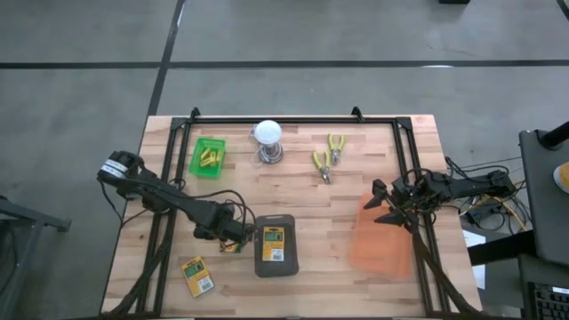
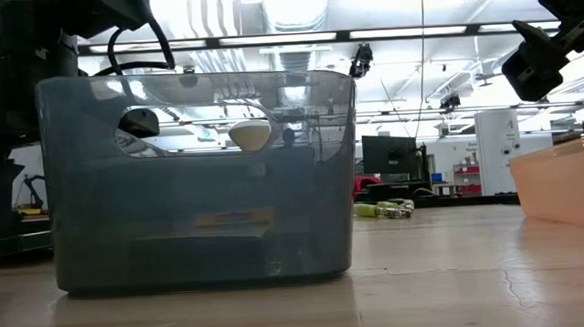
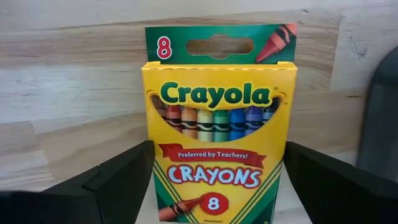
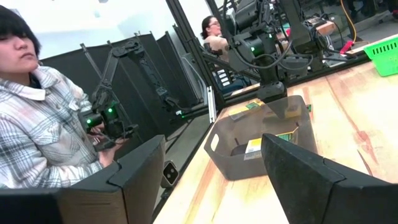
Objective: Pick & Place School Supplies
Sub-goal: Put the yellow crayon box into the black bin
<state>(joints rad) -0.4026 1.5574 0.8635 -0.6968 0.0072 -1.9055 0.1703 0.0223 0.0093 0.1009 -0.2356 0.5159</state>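
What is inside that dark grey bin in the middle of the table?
The dark grey bin holds one crayon box lying flat, its yellow label up. Through the bin's smoky wall in the low view only a yellowish patch shows; anything beneath the box is covered.

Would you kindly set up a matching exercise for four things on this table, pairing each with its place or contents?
Things:
1. green basket
2. dark grey bin
3. orange bin
4. white bulb

Descriptions:
A. holds a crayon box
B. nearest the open right claw
C. holds small yellow pieces
D. stands between the green basket and the pliers

Pairs: 1-C, 2-A, 3-B, 4-D
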